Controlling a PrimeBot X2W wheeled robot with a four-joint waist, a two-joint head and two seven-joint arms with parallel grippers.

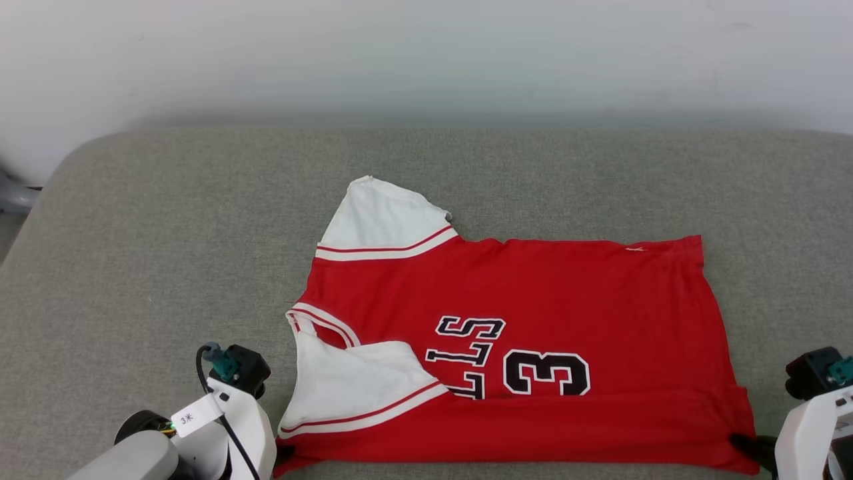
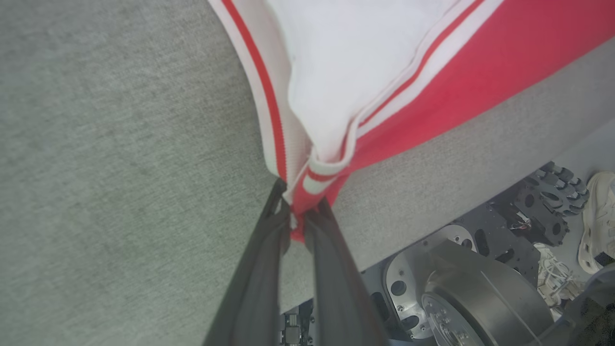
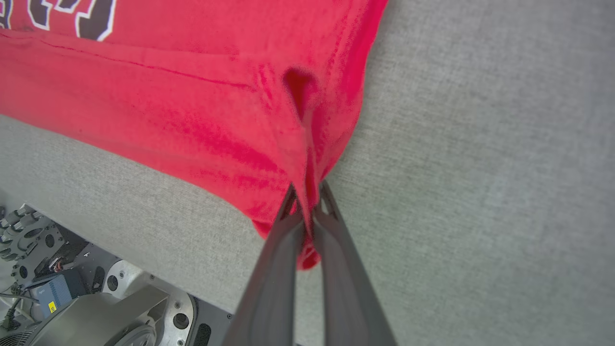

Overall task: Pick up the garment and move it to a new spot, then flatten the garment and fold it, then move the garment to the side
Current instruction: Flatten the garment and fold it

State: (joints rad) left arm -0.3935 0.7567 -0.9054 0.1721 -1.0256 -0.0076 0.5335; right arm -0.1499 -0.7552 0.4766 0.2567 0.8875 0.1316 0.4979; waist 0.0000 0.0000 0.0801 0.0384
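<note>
The garment (image 1: 520, 313) is lying across the centre and lower right of the head view on the grey cushion (image 1: 153, 253), lettering up, its near edge folded over the print; the left gripper (image 2: 298, 214) is pinching the striped sleeve corner at the centre of the left wrist view; the right gripper (image 3: 307, 202) is pinching the red hem corner mid-frame in the right wrist view, cloth bunching between its fingers
</note>
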